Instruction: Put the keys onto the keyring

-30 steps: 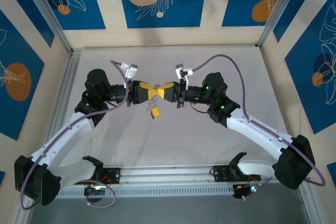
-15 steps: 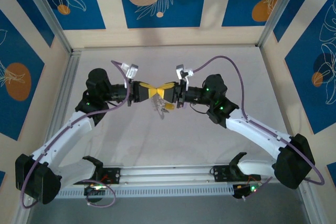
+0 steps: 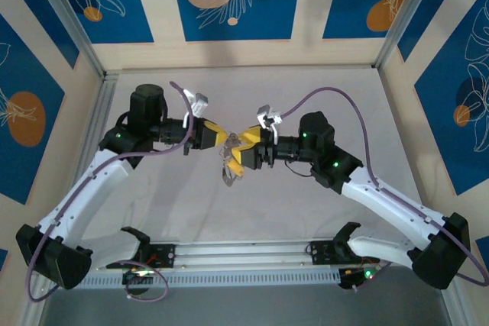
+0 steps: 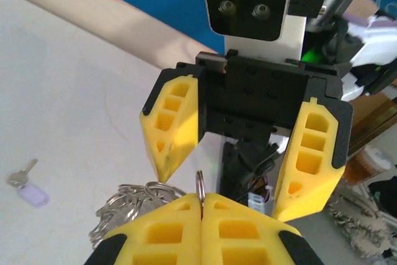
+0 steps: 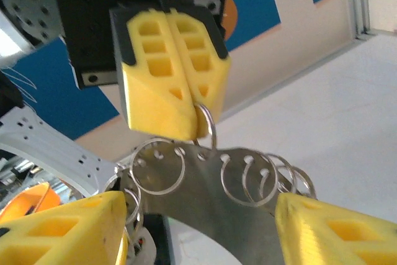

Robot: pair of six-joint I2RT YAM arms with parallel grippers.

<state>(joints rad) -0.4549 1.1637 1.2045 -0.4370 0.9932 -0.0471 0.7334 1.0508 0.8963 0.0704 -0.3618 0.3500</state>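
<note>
The keyring (image 5: pixel 205 190) (image 3: pixel 228 170) is a curved grey metal band strung with several small silvery rings, and it hangs in the air between the two grippers. My left gripper (image 4: pixel 201 202) is shut on one thin ring (image 4: pixel 200 184) of it, seen from the other side as closed yellow fingers (image 5: pixel 170 72) pinching that ring (image 5: pixel 209 125). My right gripper (image 5: pixel 198 215) is open, one finger on each side of the band, facing the left one (image 3: pixel 243 152). One small key (image 4: pixel 28 189) with a pale lilac tag lies on the table, away from both grippers.
The white table (image 3: pixel 306 97) is walled by blue-and-beige panels with a metal frame post (image 3: pixel 72 20) on the far left. Purple cables (image 3: pixel 321 89) arc over the right arm. A rail (image 3: pixel 244 253) runs along the near edge.
My right gripper has gone from shut to open. My left gripper has closed fully. The right wrist shifted slightly toward the near side, and the hanging bunch swung beneath the grippers.
</note>
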